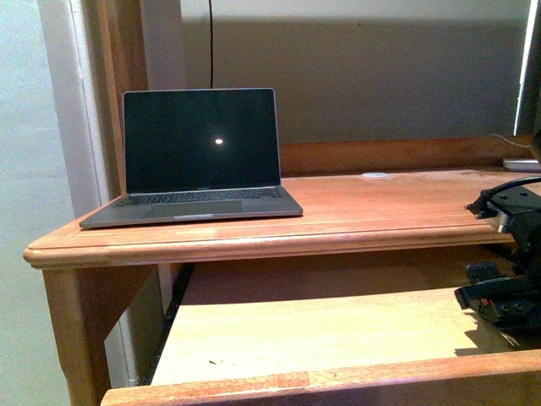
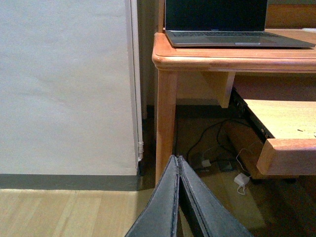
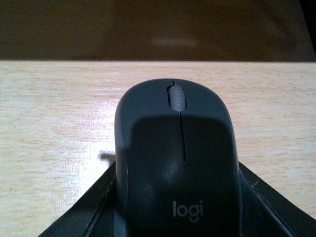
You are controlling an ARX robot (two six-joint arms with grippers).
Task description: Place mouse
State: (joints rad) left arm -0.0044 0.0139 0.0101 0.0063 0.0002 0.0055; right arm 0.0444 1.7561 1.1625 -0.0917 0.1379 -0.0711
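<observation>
- Pale wood of the pull-out shelf fills the right wrist view, and the mouse sits low over it, with its scroll wheel pointing away from the camera.
- The right gripper clasps the mouse, with 1 black finger against each flank. I cannot tell whether the mouse's underside still touches the shelf.
- In the front view the right arm hangs at the shelf's right end, below the desktop. The laptop stands open well apart to the left, and the mouse itself is hidden in this view.
- The left gripper is down near the desk leg, its 2 fingers pressed together on nothing.
- The step in hand, as I judge it, is the pick-up, with the carry still to come.
- The next move calls for lifting the mouse off the shelf and carrying it up to the desktop beside the laptop. The fingers should stay closed on the mouse until it is set on the desktop.
</observation>
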